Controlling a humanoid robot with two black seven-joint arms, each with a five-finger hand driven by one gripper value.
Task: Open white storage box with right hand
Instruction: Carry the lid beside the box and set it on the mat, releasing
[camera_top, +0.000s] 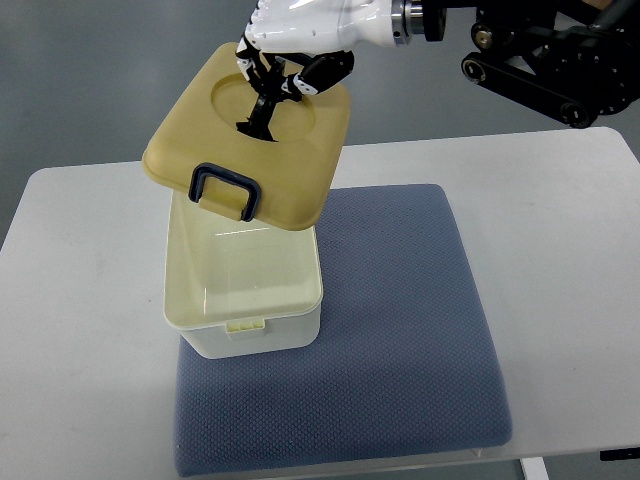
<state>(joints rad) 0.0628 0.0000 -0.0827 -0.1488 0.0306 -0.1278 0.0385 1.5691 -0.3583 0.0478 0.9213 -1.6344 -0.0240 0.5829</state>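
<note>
Hand (290, 62) clamped on raised lid (250, 135)

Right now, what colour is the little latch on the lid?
The latch on the lid is dark blue, seen in the top view.

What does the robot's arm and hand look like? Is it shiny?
Yes, partly. The right robot hand has a glossy white shell over the back, with black finger joints and white segments. A silver metal ring joins it at the wrist to a black arm made of linked bars with round bolts. The left arm isn't in the picture.
</note>
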